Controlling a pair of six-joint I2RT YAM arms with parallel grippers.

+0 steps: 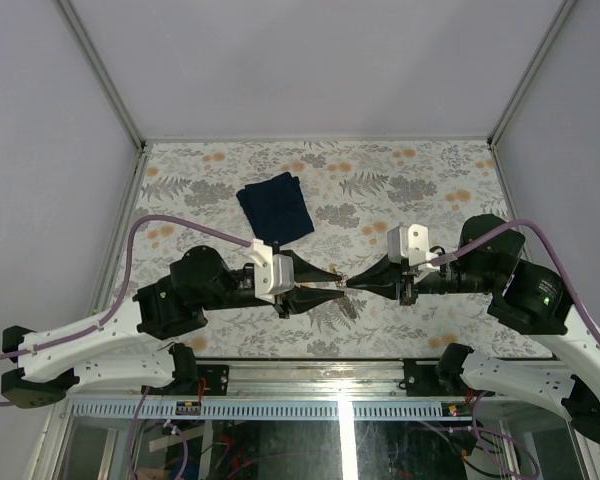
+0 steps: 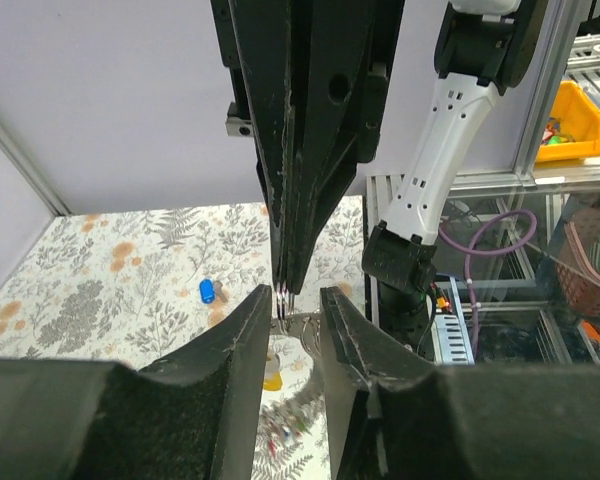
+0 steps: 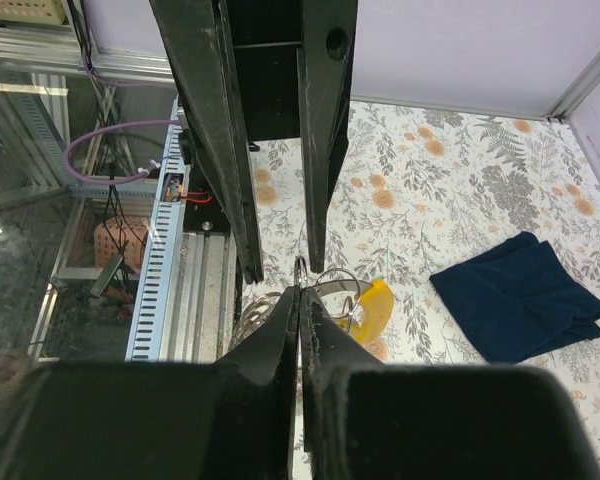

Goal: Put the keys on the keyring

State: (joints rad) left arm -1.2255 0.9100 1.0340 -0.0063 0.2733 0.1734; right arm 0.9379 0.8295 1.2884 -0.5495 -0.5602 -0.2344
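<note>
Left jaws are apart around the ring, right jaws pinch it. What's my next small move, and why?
Probably close the left gripper on the keyring. Its jaws stand apart, gripping nothing, while the right gripper is shut on the wire with a yellow key apparently hanging from it. A blue key lies loose on the table, and the left arm looks set to take over the keyring.

Two grippers, one keyring, one cloth, two keys

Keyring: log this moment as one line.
right gripper: shut on keyring | left gripper: open, jaws flanking keyring | yellow key: beneath keyring | blue key: on table
</note>
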